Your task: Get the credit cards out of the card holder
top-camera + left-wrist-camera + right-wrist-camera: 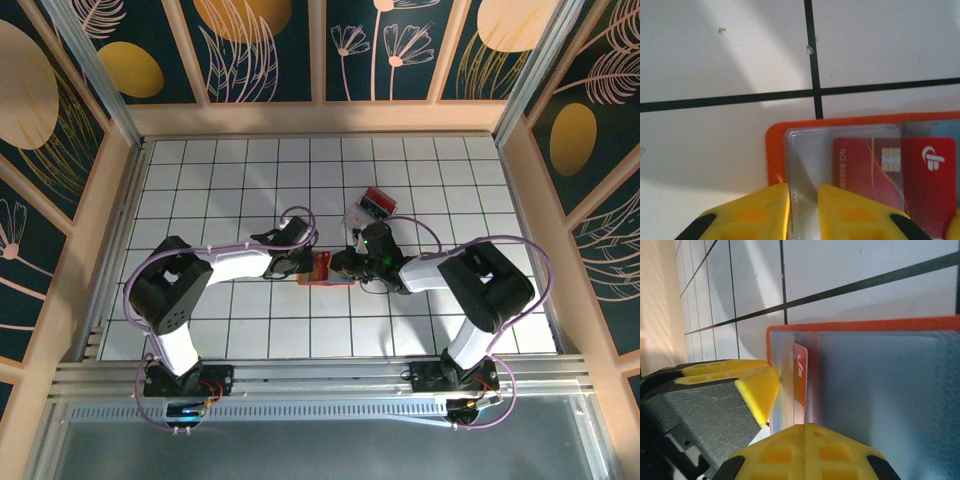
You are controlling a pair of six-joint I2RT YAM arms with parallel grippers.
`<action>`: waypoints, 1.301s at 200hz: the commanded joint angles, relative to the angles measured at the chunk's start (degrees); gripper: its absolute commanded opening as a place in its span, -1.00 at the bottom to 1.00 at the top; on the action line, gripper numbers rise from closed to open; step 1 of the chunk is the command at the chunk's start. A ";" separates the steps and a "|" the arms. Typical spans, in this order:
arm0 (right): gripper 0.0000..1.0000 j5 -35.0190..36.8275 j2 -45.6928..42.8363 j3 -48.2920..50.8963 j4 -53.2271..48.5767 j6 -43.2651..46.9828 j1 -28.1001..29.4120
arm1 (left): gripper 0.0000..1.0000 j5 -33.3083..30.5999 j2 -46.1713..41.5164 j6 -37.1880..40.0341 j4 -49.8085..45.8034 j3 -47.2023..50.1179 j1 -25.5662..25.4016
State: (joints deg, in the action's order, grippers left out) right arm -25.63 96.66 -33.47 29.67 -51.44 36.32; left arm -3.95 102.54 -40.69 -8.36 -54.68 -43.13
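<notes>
Card holder (pixel 327 270) lay open near the middle of the tiled table (pixel 200 180), orange rim outward, blue-grey lining up. Left gripper (pixel 804 212) sat low at its 9 o'clock edge and right gripper (pixel 805 452) low over its middle. Left fingers (pixel 760 212) stood narrowly apart astride the edge of the clear sleeve (pixel 810 155); could not tell whether they were clenched on the plastic or merely straddling it. Right gripper was clenched, pads flush together by the red card's end; whether a leaf was nipped between them could not be made out. Judged step: getting a purchase on the first card. To do it well, as judged: the left gripper should pin the holder so it cannot slide. The right fingers should take the card itself, not the sleeve, then draw it low and straight along the sleeve's opening so the whole holder does not lift. Risks: thin plastic buckling, card slipping from the pads. Contents: one red card (pixel 925 185) with a metal chip (pixel 891 159) sat partly out of the clear sleeve, toward 3 o'clock in the left wrist view. In the right wrist view it showed as a narrow red strip with a white logo. Clear box (pixel 370 208) with red and black contents stood at 1 o'clock from the holder, close by the right arm's wrist; not part of this job.
</notes>
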 commanded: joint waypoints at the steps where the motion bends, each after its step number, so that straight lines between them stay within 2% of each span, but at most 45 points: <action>1: -0.94 -2.19 -0.07 -0.09 5.15 -0.88 0.03 | -0.61 1.69 3.18 -0.03 -1.13 0.79 -0.02; 38: -0.82 -4.59 2.68 0.57 13.00 -3.63 0.47 | -0.68 2.81 3.97 -0.67 -0.17 1.75 -0.04; 85: -0.65 -4.05 5.09 -1.45 12.39 -3.19 1.45 | -0.68 2.99 4.07 -0.87 -0.17 1.76 -0.02; 103: -0.65 -2.97 4.69 -1.81 10.78 -2.37 1.72 | -0.68 2.80 3.98 -1.02 -0.25 1.76 -0.06; 116: -0.76 -2.20 3.90 -1.83 9.63 -1.87 1.66 | -0.68 2.35 3.91 -1.10 -0.34 1.85 0.03; 128: -0.87 -1.22 2.98 -1.77 7.94 -1.21 1.53 | -0.68 1.59 3.74 -1.32 -0.52 2.02 0.02; 152: -0.95 0.99 0.38 -1.77 2.85 0.81 0.97 | -0.67 -0.19 3.20 -1.41 -0.62 2.35 -0.02; 200: -1.00 7.51 -5.37 -3.38 -11.21 5.98 0.45 | -0.66 -3.63 3.04 0.88 1.56 2.86 0.49; 260: -1.00 15.98 -12.95 -7.69 -26.83 12.21 0.43 | -0.65 -4.88 2.39 3.78 1.59 2.33 1.87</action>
State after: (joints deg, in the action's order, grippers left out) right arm -15.68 87.68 -38.11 12.03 -43.92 37.06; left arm -6.59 103.53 -39.29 -3.11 -53.74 -42.09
